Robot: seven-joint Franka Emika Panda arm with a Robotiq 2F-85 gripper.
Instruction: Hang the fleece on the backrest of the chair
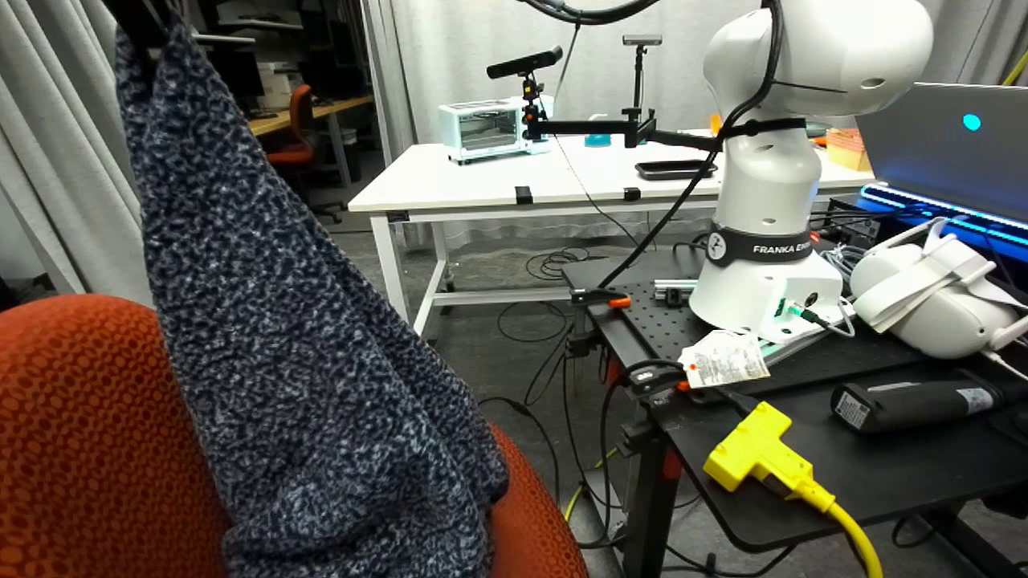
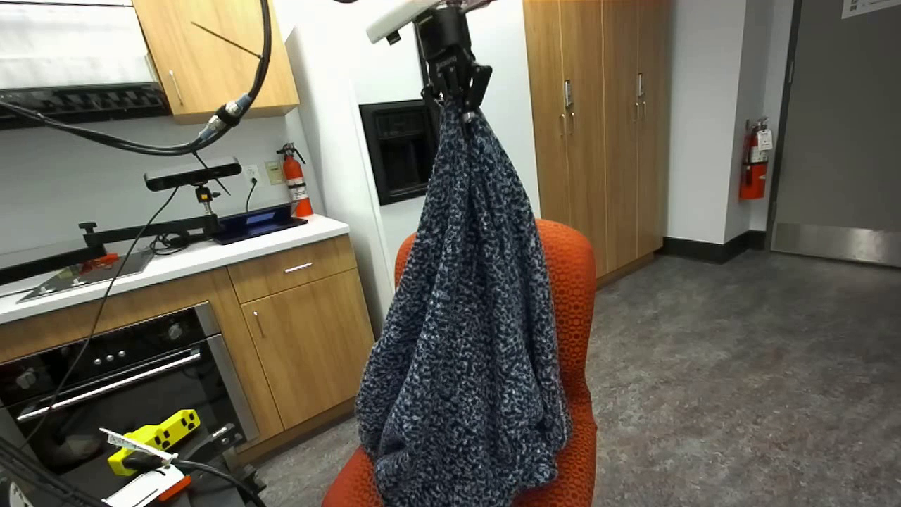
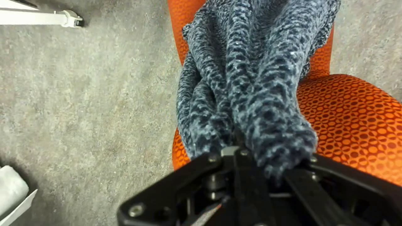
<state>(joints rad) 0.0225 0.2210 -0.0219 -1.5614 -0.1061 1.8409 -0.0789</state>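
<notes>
In an exterior view, locate the fleece (image 1: 321, 385) running from 10 o'clock to 7 o'clock. It partly covers the orange-red backrest (image 1: 88, 417) at 8 o'clock; the robot base (image 1: 739, 301) stands at 3 o'clock.

In an exterior view, note your gripper (image 2: 461, 111) at 12 o'clock, clamped on the fleece's gathered top. The fleece hangs to 6 o'clock, in front of the backrest. A fire extinguisher (image 2: 295, 183) stands at 10 o'clock.

In the wrist view, observe the gripper near 5 o'clock, pinching the folds, which extend toward 1 o'clock; the backrest lies at 3 o'clock.
</notes>
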